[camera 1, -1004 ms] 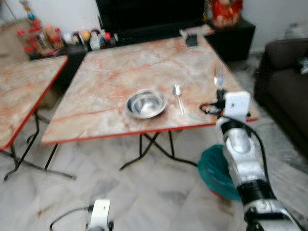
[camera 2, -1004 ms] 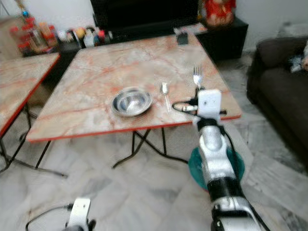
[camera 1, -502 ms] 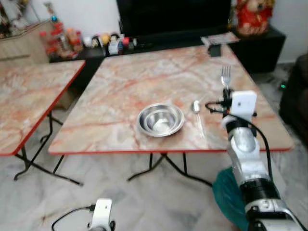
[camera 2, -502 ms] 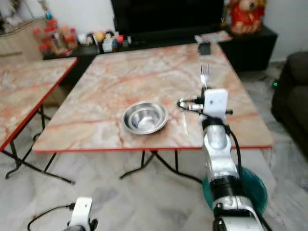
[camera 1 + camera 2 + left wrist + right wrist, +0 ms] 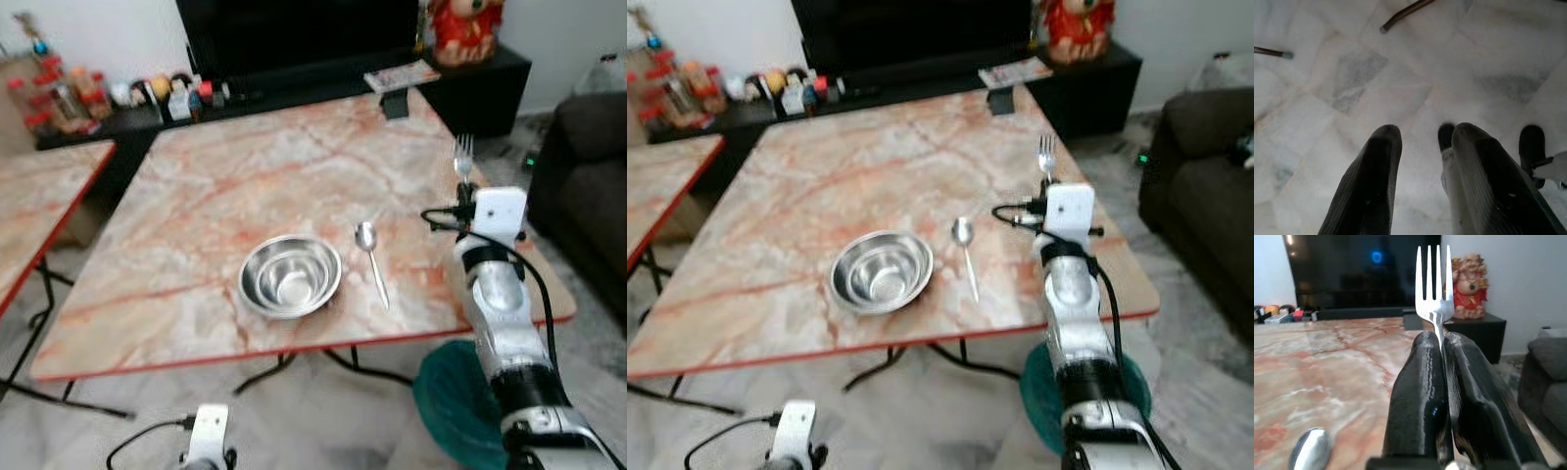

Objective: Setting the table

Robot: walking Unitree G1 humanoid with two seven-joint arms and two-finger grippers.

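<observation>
A marble-patterned table (image 5: 245, 186) with a red edge stands before me. On it, near the front edge, sits a steel bowl (image 5: 290, 275), and a spoon (image 5: 371, 248) lies just to its right. My right gripper (image 5: 464, 192) hovers over the table's right side, right of the spoon, shut on a fork (image 5: 1433, 281) held nearly level with its tines forward. The left gripper (image 5: 1422, 134) hangs low over the tiled floor, its fingers (image 5: 1376, 171) open with nothing between them.
A second matching table (image 5: 44, 201) stands to the left. A dark sofa (image 5: 588, 186) is at the right. A black TV stand (image 5: 294, 83) with bottles and a red figurine (image 5: 465, 24) runs behind. A small black item (image 5: 395, 104) sits at the table's far edge. A teal object (image 5: 446, 392) lies on the floor.
The whole view has shifted, so the camera moved and the table now looks nearer. The right gripper still holds the fork nearly level over the table's right side.
</observation>
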